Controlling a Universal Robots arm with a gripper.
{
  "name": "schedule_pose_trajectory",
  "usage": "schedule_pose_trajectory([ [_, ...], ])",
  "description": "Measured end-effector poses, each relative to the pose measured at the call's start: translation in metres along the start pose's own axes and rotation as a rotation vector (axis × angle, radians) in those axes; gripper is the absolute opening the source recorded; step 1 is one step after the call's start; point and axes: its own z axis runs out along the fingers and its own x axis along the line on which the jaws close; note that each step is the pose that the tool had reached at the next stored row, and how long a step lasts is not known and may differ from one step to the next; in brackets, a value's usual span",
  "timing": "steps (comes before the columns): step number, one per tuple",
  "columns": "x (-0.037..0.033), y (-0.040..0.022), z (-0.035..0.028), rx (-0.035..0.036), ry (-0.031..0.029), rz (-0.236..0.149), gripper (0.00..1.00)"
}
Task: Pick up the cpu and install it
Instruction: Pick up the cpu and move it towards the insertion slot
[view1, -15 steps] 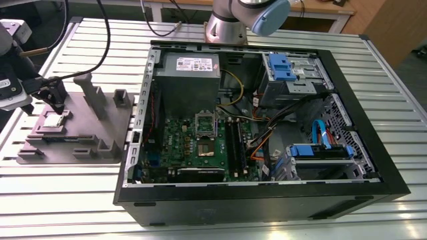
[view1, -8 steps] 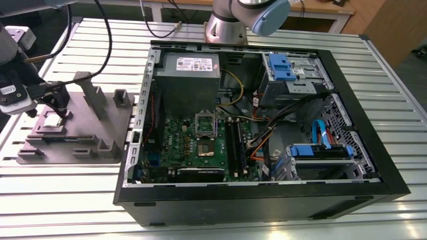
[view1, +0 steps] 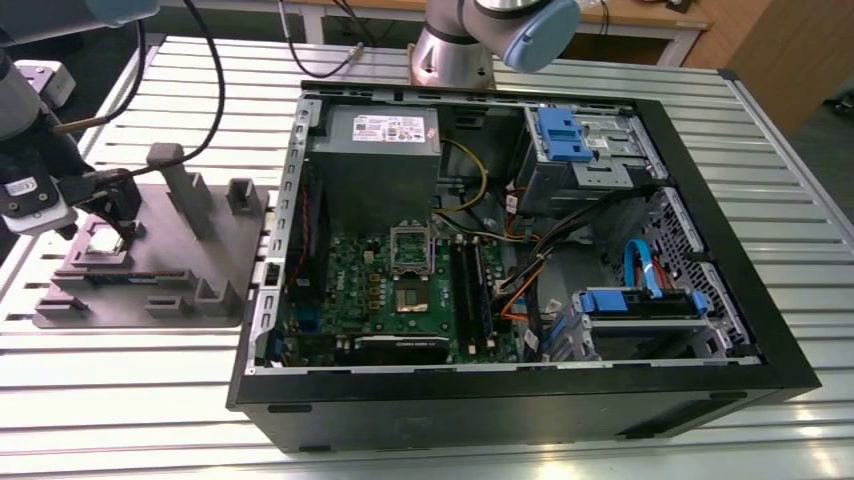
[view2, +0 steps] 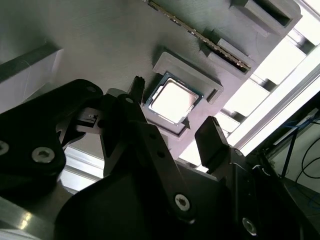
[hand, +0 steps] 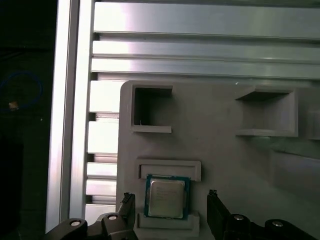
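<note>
— How far along is the job?

— Early, I'd judge. At the exterior view's left, on the ribbed aluminium bench (view1: 134, 400), sits a grey moulded plastic tray (view1: 200, 290). The small square cpu with its silvery metal top (hand: 166, 197) lies flat in a shallow square nest of that tray, not yet lifted.

— And the jaws?

— Black and spread apart, one on each side of the cpu in both wrist views, with a gap on both sides. They grip nothing.

— Anything else in the tray?

— In the first wrist view, two deeper rectangular pockets (hand: 152, 107) beyond the nest look vacant. In the second wrist view, a long thin circuit strip (view2: 200, 36) lies in a slot just beside the nest.

— And moving right?

— The open black computer case (view1: 534, 410). Inside it, a green motherboard (view1: 360, 290) carries the square metal-framed socket (view1: 410, 297). Its dark centre looks bare, so both the pick and the install are left to do. Beyond the board is a grey power-supply box (view1: 380, 165), and further right are blue plastic drive brackets (view1: 567, 130).
</note>
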Motion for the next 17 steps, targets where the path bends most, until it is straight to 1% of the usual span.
schedule_pose_trajectory([
  [10,0.0009,0.0033,0.0062,0.0001,0.0002,0.001,0.67],
  [17,0.0023,0.0032,0.0106,-0.0001,-0.0009,0.020,0.67],
])
